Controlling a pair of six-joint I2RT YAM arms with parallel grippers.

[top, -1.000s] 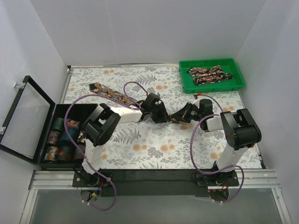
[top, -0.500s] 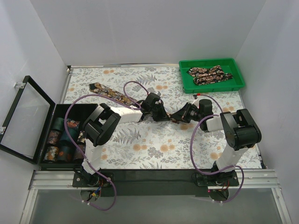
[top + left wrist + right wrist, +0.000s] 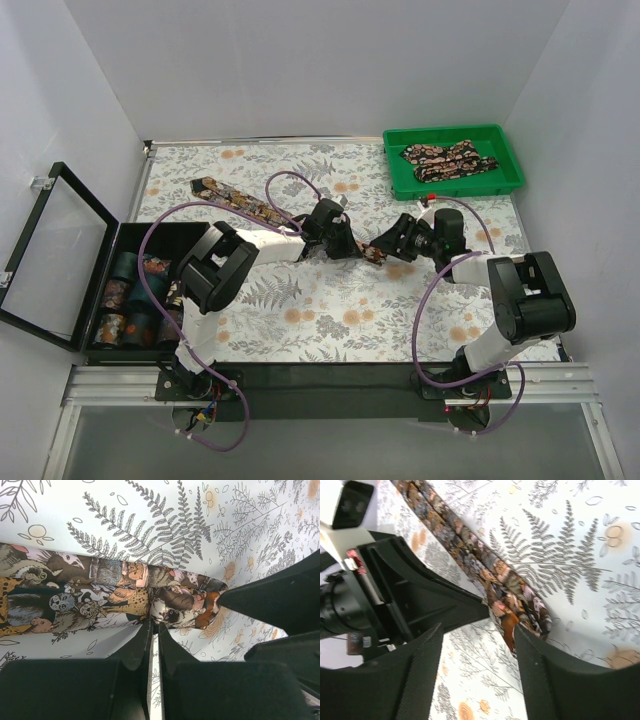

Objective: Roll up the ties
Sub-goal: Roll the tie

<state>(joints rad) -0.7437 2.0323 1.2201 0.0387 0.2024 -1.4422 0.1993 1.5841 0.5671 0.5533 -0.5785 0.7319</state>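
A dark animal-print tie lies stretched over the patterned cloth from the back left toward the middle, and its near end is folded over. My left gripper is shut, its fingertips pinching the edge of that folded end. My right gripper faces it from the right and stands open. The tie's end lies just beside its right finger, with nothing between the pads. More ties lie bunched in the green tray.
The green tray stands at the back right. A black box with its lid swung open sits at the left edge and holds several rolled ties. Purple cables loop over both arms.
My right gripper has opened and let go of the tie's end, and its arm has drawn back to the right. My left gripper has closed on the folded end.
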